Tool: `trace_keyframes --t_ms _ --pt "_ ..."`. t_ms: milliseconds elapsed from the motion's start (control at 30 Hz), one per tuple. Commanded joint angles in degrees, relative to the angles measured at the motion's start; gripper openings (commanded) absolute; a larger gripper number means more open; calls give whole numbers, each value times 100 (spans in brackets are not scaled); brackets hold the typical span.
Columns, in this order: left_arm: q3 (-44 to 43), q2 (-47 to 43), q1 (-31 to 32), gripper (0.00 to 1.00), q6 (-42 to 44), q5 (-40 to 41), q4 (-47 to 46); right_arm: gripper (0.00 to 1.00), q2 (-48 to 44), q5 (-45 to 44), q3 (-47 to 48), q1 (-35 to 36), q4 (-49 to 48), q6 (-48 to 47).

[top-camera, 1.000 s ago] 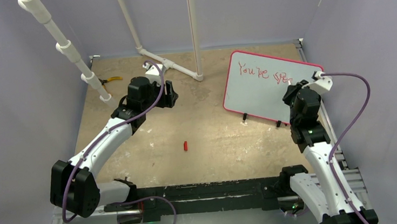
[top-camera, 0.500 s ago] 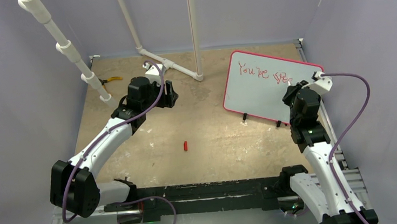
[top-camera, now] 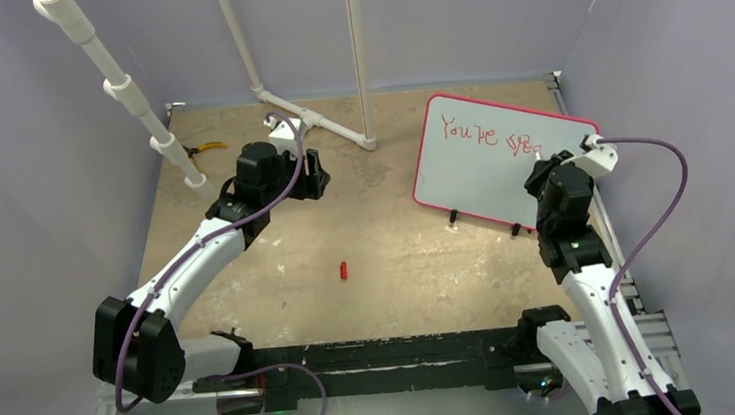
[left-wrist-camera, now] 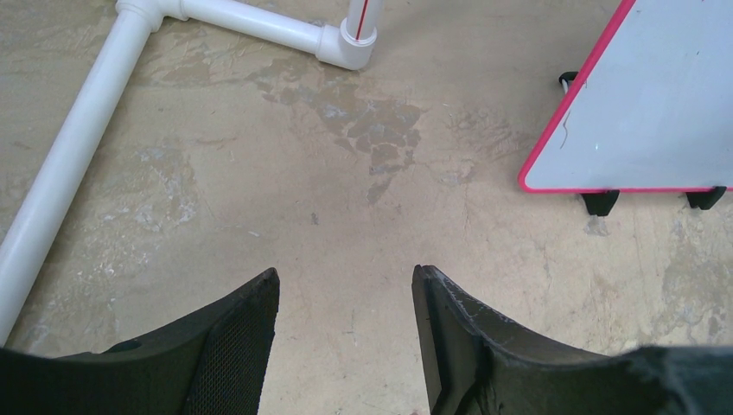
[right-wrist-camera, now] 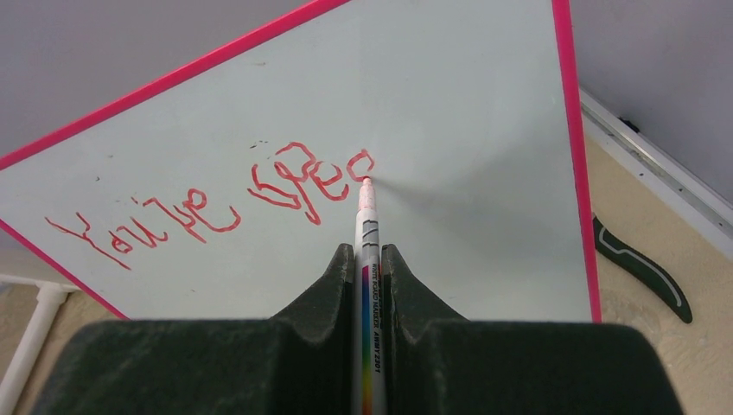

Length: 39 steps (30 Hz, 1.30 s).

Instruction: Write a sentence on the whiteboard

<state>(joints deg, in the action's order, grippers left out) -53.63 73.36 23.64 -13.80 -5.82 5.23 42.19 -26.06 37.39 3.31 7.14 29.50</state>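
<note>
The whiteboard (top-camera: 481,172), white with a red-pink frame and black feet, stands tilted at the far right; it also shows in the right wrist view (right-wrist-camera: 449,95) and the left wrist view (left-wrist-camera: 657,112). The sentence (top-camera: 483,133) is red lettering, reading "You're spec" in the right wrist view (right-wrist-camera: 207,207). My right gripper (top-camera: 543,164) is shut on a white marker (right-wrist-camera: 367,259), whose tip touches the board at the last letter. My left gripper (top-camera: 313,175) is open and empty above the bare table (left-wrist-camera: 346,285).
A small red marker cap (top-camera: 344,270) lies mid-table. White pipe framework (top-camera: 321,123) stands at the back and left (top-camera: 128,93). Yellow-handled pliers (top-camera: 203,149) lie at the far left. A metal rail (top-camera: 608,247) runs along the right edge.
The right gripper has shifted very slightly to the right along the board with the marker. The left arm has not moved.
</note>
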Motion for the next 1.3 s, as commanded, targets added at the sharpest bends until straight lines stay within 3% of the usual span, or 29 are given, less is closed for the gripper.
trace_keyframes --t_ms 0,167,1267 --pt "21 -182 -34 57 -54 -79 -207 0 -254 -201 68 -21 41 44" --pt "26 -165 -35 57 -53 -77 -210 0 -682 -153 42 -24 -97 -82" --pt "23 -251 -35 57 -45 -90 -202 0 6 -497 419 -58 -100 -93"
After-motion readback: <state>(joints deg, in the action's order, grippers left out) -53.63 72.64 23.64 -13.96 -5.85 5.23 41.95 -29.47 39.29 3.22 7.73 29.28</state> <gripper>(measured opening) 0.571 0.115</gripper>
